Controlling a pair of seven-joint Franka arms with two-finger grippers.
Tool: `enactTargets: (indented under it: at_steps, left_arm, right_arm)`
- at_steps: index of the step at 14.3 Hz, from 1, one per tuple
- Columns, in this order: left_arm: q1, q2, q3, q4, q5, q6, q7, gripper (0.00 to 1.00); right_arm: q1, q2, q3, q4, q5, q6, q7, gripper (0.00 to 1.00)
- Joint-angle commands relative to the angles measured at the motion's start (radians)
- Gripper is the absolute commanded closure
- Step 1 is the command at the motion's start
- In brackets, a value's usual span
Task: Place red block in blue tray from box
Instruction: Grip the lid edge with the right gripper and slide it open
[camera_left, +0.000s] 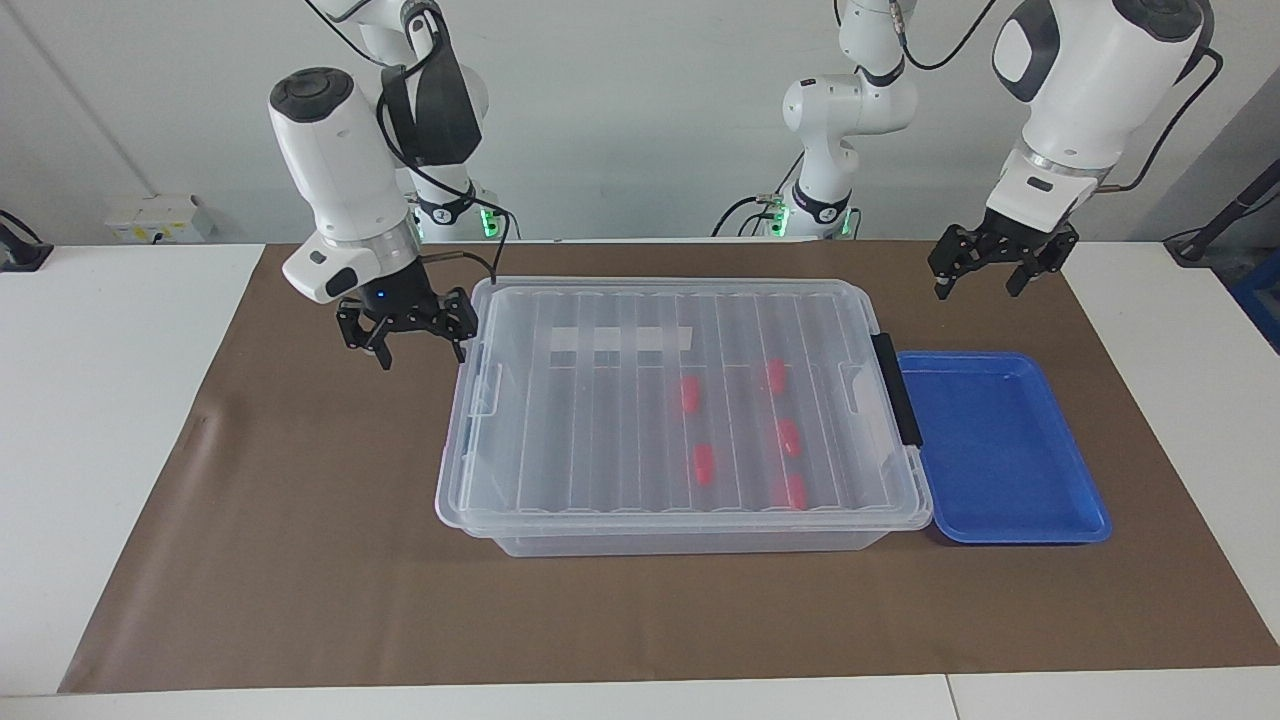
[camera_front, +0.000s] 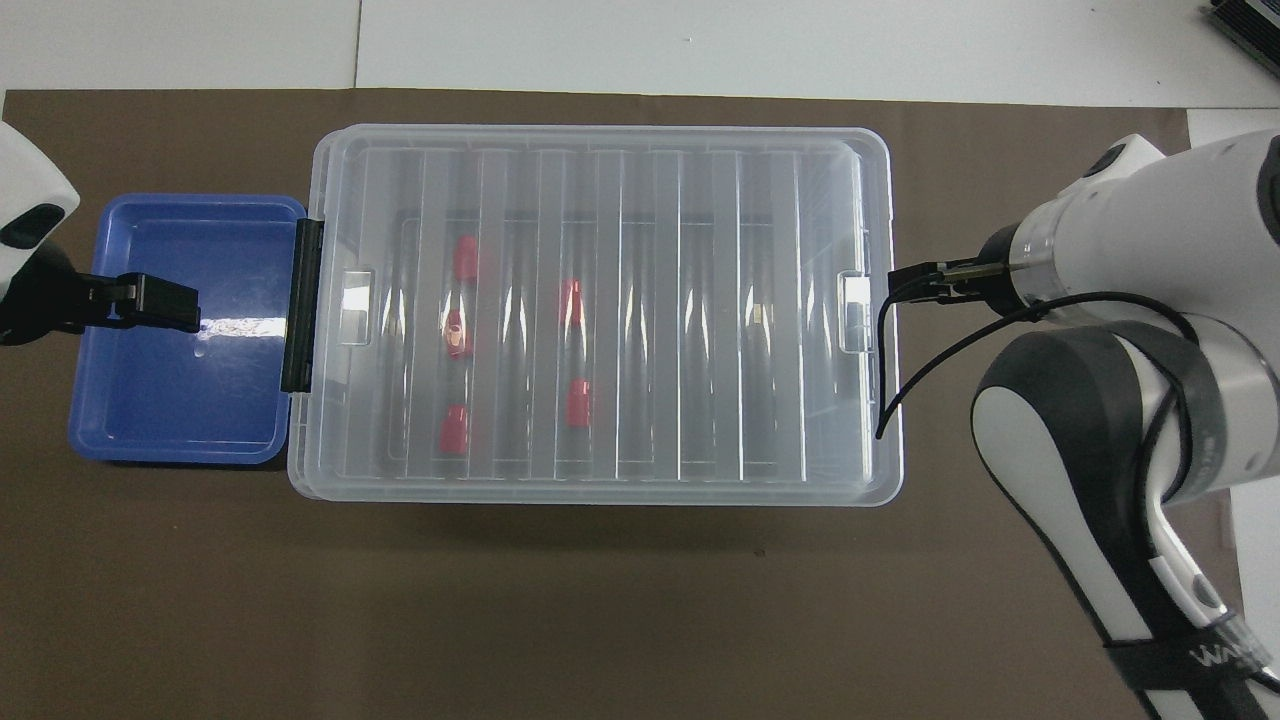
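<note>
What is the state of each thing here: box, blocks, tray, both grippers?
box: lid on, closed.
red blocks: five, inside the box.
blue tray: empty, beside the box.
right gripper: open, empty, raised at the box's end.
left gripper: open, empty, waiting above the mat.
</note>
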Motion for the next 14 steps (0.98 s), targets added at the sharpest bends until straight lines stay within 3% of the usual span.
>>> enactTargets:
  at_steps: [1, 8, 14]
  left_arm:
    - [0.009, -0.029, -0.005, -0.039, -0.006, 0.021, 0.01, 0.0]
    - [0.005, -0.029, -0.004, -0.039, -0.006, 0.022, 0.007, 0.0]
    - [0.003, -0.029, -0.004, -0.04, -0.006, 0.022, 0.005, 0.0]
  right_arm:
    - [0.005, 0.035, 0.009, -0.014, 0.02, 0.038, 0.005, 0.0]
    - [0.006, 0.042, 0.006, -0.069, 0.014, 0.096, -0.003, 0.0]
    - [-0.001, 0.042, 0.004, -0.069, -0.1, 0.092, 0.0, 0.0]
